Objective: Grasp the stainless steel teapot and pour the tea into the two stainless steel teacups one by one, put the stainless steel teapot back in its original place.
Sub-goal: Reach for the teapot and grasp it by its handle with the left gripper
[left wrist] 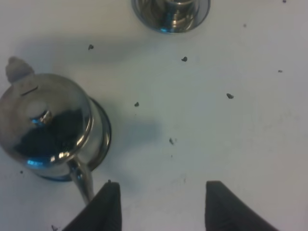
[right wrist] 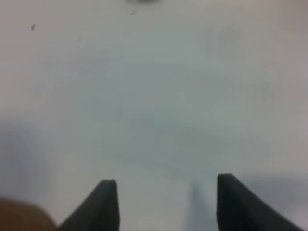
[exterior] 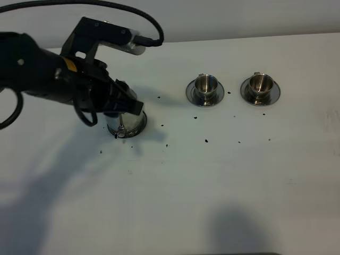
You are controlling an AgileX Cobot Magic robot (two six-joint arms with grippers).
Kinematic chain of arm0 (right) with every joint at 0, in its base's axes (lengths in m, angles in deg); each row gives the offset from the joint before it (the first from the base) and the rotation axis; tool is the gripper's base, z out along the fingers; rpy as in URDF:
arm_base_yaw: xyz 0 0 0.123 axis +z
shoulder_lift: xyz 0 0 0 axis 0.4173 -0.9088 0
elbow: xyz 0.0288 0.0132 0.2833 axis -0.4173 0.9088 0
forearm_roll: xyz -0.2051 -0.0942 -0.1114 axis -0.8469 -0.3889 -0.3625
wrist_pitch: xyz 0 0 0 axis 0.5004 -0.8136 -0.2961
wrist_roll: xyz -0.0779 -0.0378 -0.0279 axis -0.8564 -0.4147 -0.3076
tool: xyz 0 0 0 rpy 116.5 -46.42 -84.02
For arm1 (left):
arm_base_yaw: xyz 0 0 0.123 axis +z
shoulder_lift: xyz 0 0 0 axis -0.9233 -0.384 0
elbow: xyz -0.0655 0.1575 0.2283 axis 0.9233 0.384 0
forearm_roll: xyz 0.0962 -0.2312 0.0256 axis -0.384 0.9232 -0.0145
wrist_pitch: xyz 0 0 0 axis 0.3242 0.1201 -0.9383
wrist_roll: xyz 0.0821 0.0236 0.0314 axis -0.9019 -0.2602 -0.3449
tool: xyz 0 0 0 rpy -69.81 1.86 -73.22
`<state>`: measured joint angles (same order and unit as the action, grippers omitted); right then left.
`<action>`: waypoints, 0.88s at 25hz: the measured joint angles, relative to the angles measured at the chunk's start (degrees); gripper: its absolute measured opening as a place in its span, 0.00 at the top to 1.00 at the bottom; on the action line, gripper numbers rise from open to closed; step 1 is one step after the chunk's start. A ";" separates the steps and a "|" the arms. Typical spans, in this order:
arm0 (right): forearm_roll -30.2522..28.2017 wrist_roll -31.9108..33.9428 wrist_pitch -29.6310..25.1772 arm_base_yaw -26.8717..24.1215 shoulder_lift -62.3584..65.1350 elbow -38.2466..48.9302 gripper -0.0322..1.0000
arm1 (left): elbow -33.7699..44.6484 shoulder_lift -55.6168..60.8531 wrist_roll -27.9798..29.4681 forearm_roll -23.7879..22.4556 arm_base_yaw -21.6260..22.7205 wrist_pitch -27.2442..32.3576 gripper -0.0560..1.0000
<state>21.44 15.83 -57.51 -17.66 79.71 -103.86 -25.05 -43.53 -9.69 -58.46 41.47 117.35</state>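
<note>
Overhead, the left arm (exterior: 48, 74) was seen stretched over the stainless steel teapot (exterior: 127, 123), so that much of the pot was hidden beneath it. The two stainless steel teacups were shown well apart from the pot on their saucers, the nearer teacup (exterior: 204, 85) and the farther teacup (exterior: 260, 84) side by side toward the far edge of the desk (exterior: 212, 186). Dark specks (exterior: 206, 141) were scattered between pot and cups.

What was hidden there was shown by the left wrist view: the domed lid, the spout (left wrist: 17, 70), the loop handle (left wrist: 81, 177), and the raised rim of the coaster (left wrist: 105, 137) on which the pot was set. One teacup's saucer (left wrist: 144, 12) was cut off by that frame's edge.

The left gripper (left wrist: 166, 207) was held partly open with nothing between its fingers; one fingertip (left wrist: 109, 204) was placed just beside the handle, and whether the two touched could not be told. The right gripper (right wrist: 166, 207), out of sight in the high view, was likewise partly open and empty over bare desk.

Open desk was left on the near side of the pot and cups, and between the pot and the nearer cup.
</note>
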 joint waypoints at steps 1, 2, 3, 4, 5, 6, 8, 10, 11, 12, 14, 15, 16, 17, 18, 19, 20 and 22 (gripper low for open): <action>0.26 0.00 0.00 -1.21 1.27 0.00 0.54 | -1.47 -1.13 0.00 -0.18 0.00 0.56 0.54; 0.44 0.00 0.00 -2.56 2.51 0.00 0.54 | -3.12 -2.27 0.00 -0.65 0.00 1.19 0.54; 0.48 0.00 0.00 -3.79 3.51 0.00 0.54 | -4.49 -3.22 0.00 -1.06 0.00 1.73 0.54; 0.55 0.00 0.00 -4.64 4.67 0.00 0.54 | -6.12 -4.51 0.00 -1.62 0.00 2.25 0.54; 0.55 0.00 0.00 -5.40 5.70 0.00 0.54 | -7.99 -5.40 0.00 -2.17 0.00 3.01 0.54; 0.55 0.00 0.00 -5.82 6.61 0.00 0.54 | -9.25 -6.27 0.00 -2.82 0.00 3.73 0.54; 0.68 0.00 0.00 -6.09 8.23 0.00 0.54 | -11.83 -8.33 0.00 -3.81 0.00 5.22 0.54; 0.72 0.00 0.00 -6.13 9.07 0.00 0.54 | -14.41 -10.23 0.00 -4.83 0.00 6.52 0.54; 0.79 0.00 0.00 -6.13 9.21 0.00 0.54 | -15.43 -10.96 0.00 -5.30 0.00 6.88 0.54; 1.05 0.00 0.00 -6.13 9.22 0.00 0.54 | -16.96 -11.84 0.00 -6.08 0.00 7.41 0.54; 1.70 0.00 0.00 -6.13 9.28 0.00 0.54 | -19.76 -13.59 0.00 -6.96 0.00 8.22 0.54; 1.91 0.00 0.00 -6.13 9.28 0.00 0.54 | -21.18 -14.34 0.00 -7.10 0.00 8.84 0.54; 2.05 0.00 0.00 -6.13 9.28 0.00 0.54 | -23.00 -15.30 0.00 -7.23 0.00 9.94 0.54; 2.17 0.00 0.00 -6.13 9.28 0.00 0.54 | -24.56 -16.13 0.00 -7.23 0.00 11.02 0.54; 2.23 0.00 0.00 -6.13 9.28 0.00 0.54 | -26.86 -17.52 0.00 -7.31 0.00 12.48 0.54; 2.37 0.00 0.00 -6.13 9.28 0.00 0.54 | -28.94 -18.62 0.00 -7.57 0.00 13.48 0.54; 2.49 0.00 0.00 -6.13 9.28 0.00 0.54 | -30.69 -19.78 0.00 -8.02 0.00 14.51 0.54; 2.55 0.00 0.00 -6.13 9.28 0.00 0.54 | -34.86 -23.13 0.00 -9.22 0.00 17.55 0.54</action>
<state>23.99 15.83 -57.51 -23.79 88.99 -103.86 -59.91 -66.66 -9.69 -67.68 41.47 134.89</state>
